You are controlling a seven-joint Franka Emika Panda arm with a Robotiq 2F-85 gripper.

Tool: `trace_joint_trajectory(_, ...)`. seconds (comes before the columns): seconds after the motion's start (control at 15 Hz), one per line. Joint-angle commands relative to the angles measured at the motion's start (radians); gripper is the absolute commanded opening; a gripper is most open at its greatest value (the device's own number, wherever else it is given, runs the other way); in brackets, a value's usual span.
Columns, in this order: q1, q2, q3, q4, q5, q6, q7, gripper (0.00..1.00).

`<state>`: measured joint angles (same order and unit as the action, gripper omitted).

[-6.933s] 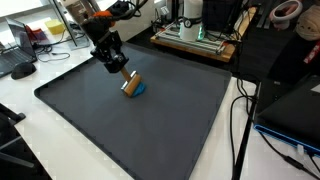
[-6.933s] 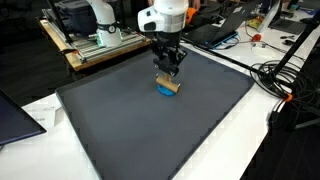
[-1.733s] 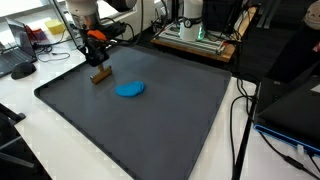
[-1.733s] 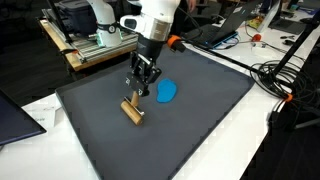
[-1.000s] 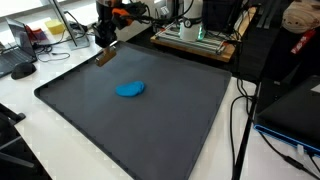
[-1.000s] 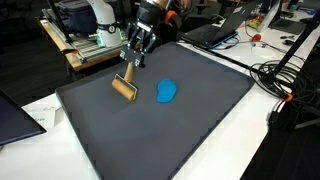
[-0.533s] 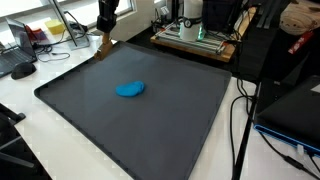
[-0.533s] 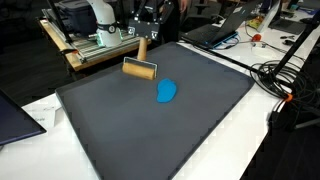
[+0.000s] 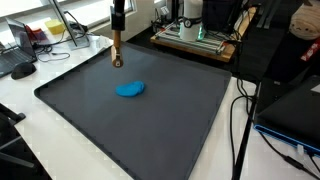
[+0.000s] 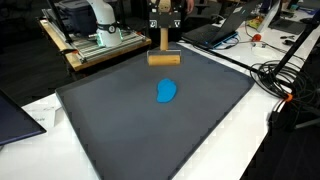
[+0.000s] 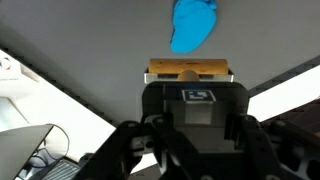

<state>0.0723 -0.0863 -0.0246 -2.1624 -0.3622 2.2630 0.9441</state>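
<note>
My gripper [image 9: 117,27] [image 10: 164,28] is shut on the handle of a wooden T-shaped tool [image 9: 117,52] and holds it high over the far part of the dark mat [image 9: 150,125]. The tool hangs straight down, with its wooden roller head [image 10: 164,58] at the bottom, off the mat. A blue lump [image 9: 130,89] [image 10: 167,92] lies on the mat, in front of the hanging tool and apart from it. In the wrist view the tool head [image 11: 190,70] sits just past the gripper [image 11: 190,90], with the blue lump [image 11: 195,24] beyond it.
The mat [image 10: 150,130] covers most of a white table [image 9: 30,110]. Green-lit equipment [image 9: 195,35] stands behind the mat, and a white robot base [image 10: 100,25] is at the back. Cables [image 10: 285,75] and dark gear crowd one side; a laptop corner [image 10: 15,115] lies at the other.
The gripper has risen with the wooden tool and carried it toward the back of the mat. The tool has swung from tilted to hanging straight down. The blue lump has not moved.
</note>
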Motion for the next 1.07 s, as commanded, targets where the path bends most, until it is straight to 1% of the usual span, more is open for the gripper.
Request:
trace_joint_trajectory(0.0,-0.01,0.038,0.046,0.095,0.056,-0.051,-0.116,0.23)
trace_joint_trajectory(0.13,-0.002,0.058,0.065,0.135,0.079,-0.068,-0.161,0.23)
trace_joint_trajectory(0.2,-0.016,0.03,0.062,0.07,0.04,-0.035,-0.105,0.48)
trace_joint_trajectory(0.33,-0.009,0.047,0.073,0.101,0.049,-0.044,-0.124,0.48)
trace_joint_trajectory(0.53,-0.008,0.058,0.073,0.111,0.049,-0.045,-0.13,0.48)
trace_joint_trajectory(0.6,-0.008,0.058,0.073,0.111,0.049,-0.045,-0.131,0.23)
trace_joint_trajectory(0.67,-0.004,0.079,0.079,0.159,0.018,-0.1,-0.117,0.23)
trace_joint_trajectory(1.0,0.039,0.193,0.119,0.364,-0.025,-0.341,-0.162,0.23)
